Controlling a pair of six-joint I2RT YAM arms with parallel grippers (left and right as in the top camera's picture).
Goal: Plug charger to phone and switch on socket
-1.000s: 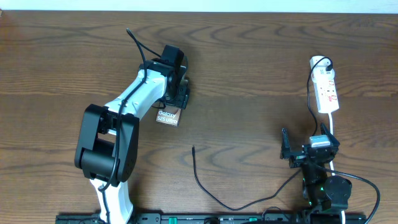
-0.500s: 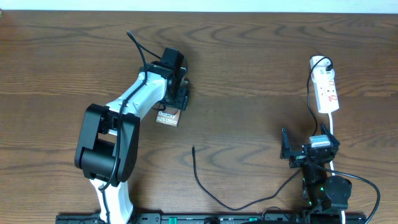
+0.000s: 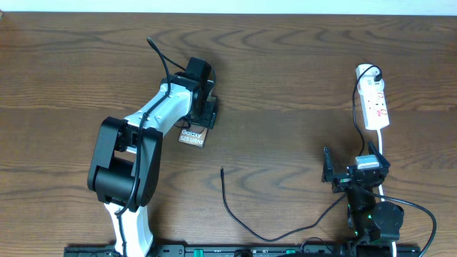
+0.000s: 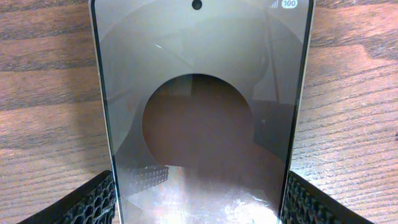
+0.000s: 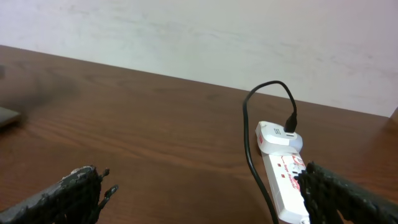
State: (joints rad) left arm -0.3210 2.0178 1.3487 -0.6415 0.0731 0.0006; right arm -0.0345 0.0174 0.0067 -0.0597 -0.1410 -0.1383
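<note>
Left claw (image 4: 198, 208) clasps the phone (image 4: 199, 93) edgewise.

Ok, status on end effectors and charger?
Left end effector clamped on phone. Right end effector open, empty. Charger tip loose on table. Nothing blocking.

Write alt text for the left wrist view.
A glossy grey rectangular phone fills the frame, screen toward the camera, against a brown wooden table, with a small camera hole near its top edge. Two black mesh-textured fingers of the left gripper touch its long edges at the frame's bottom corners.
</note>
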